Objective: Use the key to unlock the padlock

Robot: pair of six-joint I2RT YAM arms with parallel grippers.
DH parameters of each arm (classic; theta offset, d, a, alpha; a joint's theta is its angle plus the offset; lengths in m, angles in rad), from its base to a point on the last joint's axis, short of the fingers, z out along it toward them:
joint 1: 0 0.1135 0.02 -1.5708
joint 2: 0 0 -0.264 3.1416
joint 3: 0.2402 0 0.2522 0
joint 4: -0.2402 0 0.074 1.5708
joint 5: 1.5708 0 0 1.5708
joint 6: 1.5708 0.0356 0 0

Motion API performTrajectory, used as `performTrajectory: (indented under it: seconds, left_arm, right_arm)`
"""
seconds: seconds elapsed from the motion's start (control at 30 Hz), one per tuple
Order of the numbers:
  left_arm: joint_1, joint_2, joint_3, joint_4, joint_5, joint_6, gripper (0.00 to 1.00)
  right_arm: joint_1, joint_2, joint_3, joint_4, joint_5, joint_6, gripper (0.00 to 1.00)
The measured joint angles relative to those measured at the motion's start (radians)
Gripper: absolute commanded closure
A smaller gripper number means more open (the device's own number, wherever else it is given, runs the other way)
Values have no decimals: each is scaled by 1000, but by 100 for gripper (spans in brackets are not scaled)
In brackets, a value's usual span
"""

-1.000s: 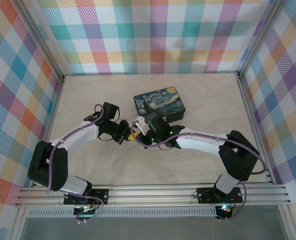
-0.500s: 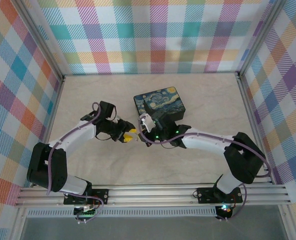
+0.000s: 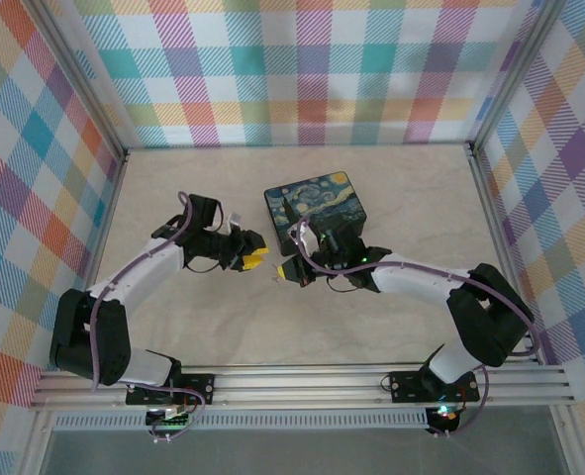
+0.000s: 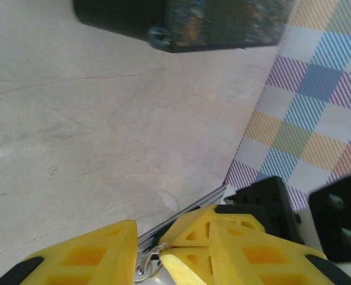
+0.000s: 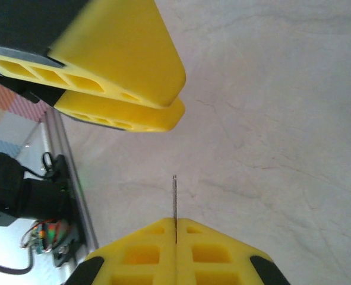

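My right gripper is shut on the key. Its thin silvery blade pokes out past the closed yellow tips, and its point is free above the bare table. My left gripper hovers a short way to the left, facing the right one. Its jaws stand a little apart. A small silvery piece with a wire loop, the key in the right gripper, shows between them. The left gripper's yellow fingers cross the top of the right wrist view.
The dark box with the starry-night lid lies just behind both grippers. Checked walls and an aluminium frame close in the pale table. Open tabletop lies in front of the grippers and to the right.
The two grippers were tip to tip a second ago and have drawn apart, the left one upward and the right one to the right. The left jaws have widened.
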Motion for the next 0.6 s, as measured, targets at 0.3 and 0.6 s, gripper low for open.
performTrajectory:
  seconds: [0.3,0.6]
  left_arm:
    - [0,-90,0,21,60,208,69]
    - [-12,-105,0,25,111,356,70]
  right_arm:
    - [-9,-18,0,10,-69,18,100]
    - [-25,-85,0,-5,-114,10,100]
